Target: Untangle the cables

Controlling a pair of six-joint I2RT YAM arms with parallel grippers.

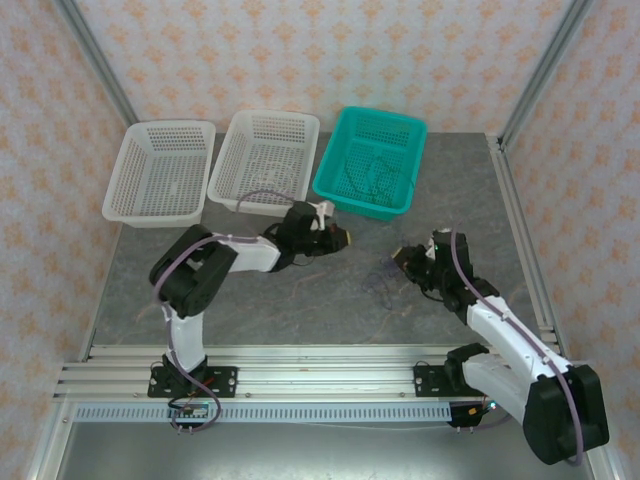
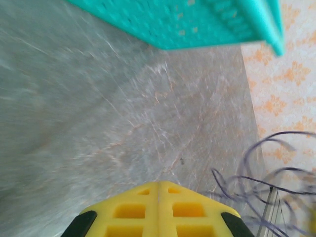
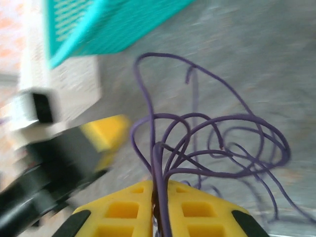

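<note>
My right end effector (image 3: 158, 190) pinches the purple cables (image 3: 157, 158), whose loops spill over the desk (image 1: 300, 310) near its middle. My left end effector (image 2: 159, 185) is pressed together, empty, near the teal basket (image 1: 370, 160) at the far edge.

Top view is showing bright, even light, shadows faint. Left wrist view is smearing with motion blur mostly at the left and on the cables. Right wrist is blurring worst at 9 o'clock; cables (image 3: 157, 173) are looking sharper.
</note>
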